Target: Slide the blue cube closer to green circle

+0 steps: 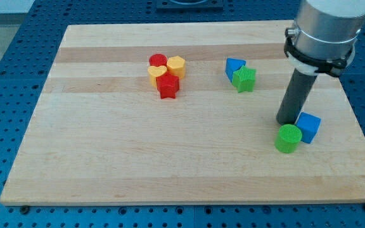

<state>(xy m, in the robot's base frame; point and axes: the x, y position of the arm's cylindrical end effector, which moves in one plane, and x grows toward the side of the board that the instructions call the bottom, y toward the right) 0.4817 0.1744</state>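
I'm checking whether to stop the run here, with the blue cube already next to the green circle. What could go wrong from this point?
1. My tip sits just above the green circle and left of the blue cube; further pushing could wedge them apart.
2. The blue cube lies near the board's right edge, so a rightward shove might send it off.
3. The pair looks to be touching already, so extra motion probably only disturbs it.

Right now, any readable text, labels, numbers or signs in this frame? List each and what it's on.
None: no readable text anywhere in the view.
The blocks, among them the blue cube and the green circle, have plain faces.
The wooden board and the arm's grey housing carry no label.
My tip is a bare dark rod.
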